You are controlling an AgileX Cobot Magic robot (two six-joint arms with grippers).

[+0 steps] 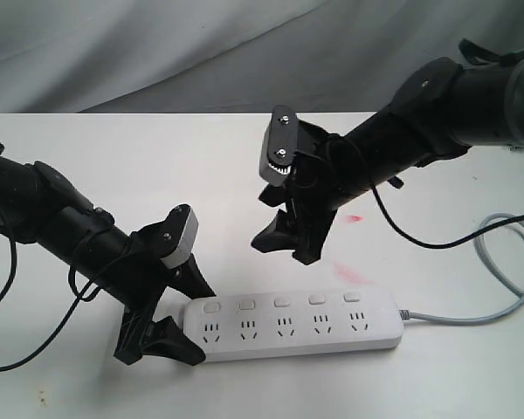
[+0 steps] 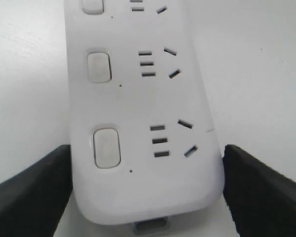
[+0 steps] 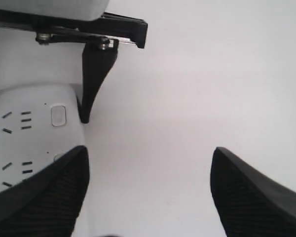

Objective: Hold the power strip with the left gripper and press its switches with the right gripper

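Your left gripper (image 1: 192, 321) is clamped across the left end of the power strip (image 1: 297, 327), one finger against each long edge, at lower left of centre in the exterior view. Your right gripper (image 1: 283, 249) hangs part open and empty at mid-frame, above and clear of the row of switches (image 1: 281, 301). The strip lies flat on the white table (image 1: 157, 175) along the lower middle, its grey cord (image 1: 472, 319) running off right.
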